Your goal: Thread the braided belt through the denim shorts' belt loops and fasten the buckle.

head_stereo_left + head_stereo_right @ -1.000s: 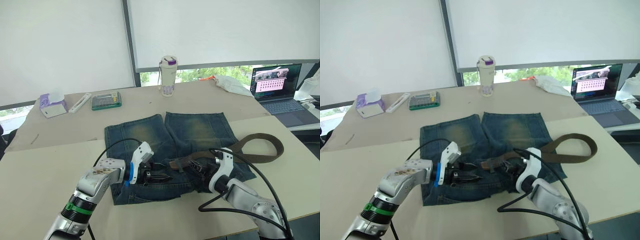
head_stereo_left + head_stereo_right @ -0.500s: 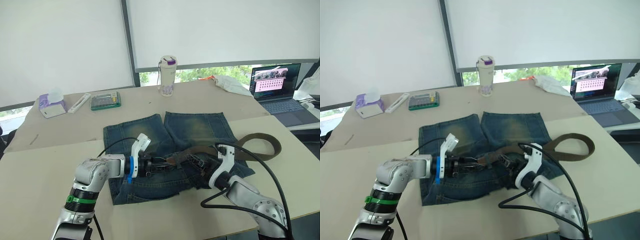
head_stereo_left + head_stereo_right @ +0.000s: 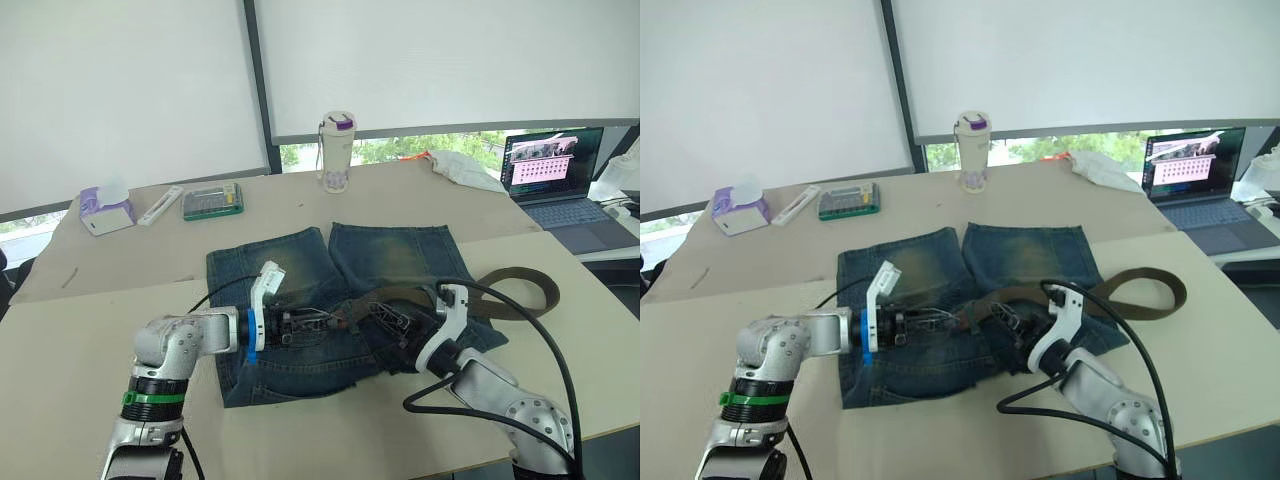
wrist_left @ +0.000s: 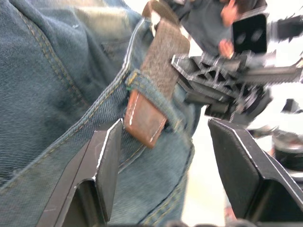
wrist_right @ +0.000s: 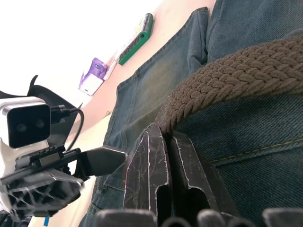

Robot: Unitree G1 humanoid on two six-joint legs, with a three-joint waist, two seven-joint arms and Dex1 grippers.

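Belt-threading on the table: the right gripper (image 5: 165,156) pinches the braided belt (image 5: 236,71) over the denim shorts (image 3: 400,255), the left gripper (image 4: 163,156) spread around its leather tip. The limp strap likely handles best held near that stiffer tip.

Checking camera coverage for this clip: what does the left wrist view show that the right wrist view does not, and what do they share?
Left wrist view alone: the brown leather tip of the braided belt poking out from under a denim belt loop, between the open fingers of the left gripper. Right wrist view alone: the right gripper shut on the braided belt, plus the purple tissue pack and green-edged case farther off. Both show the denim shorts, the belt and the other arm's gripper.
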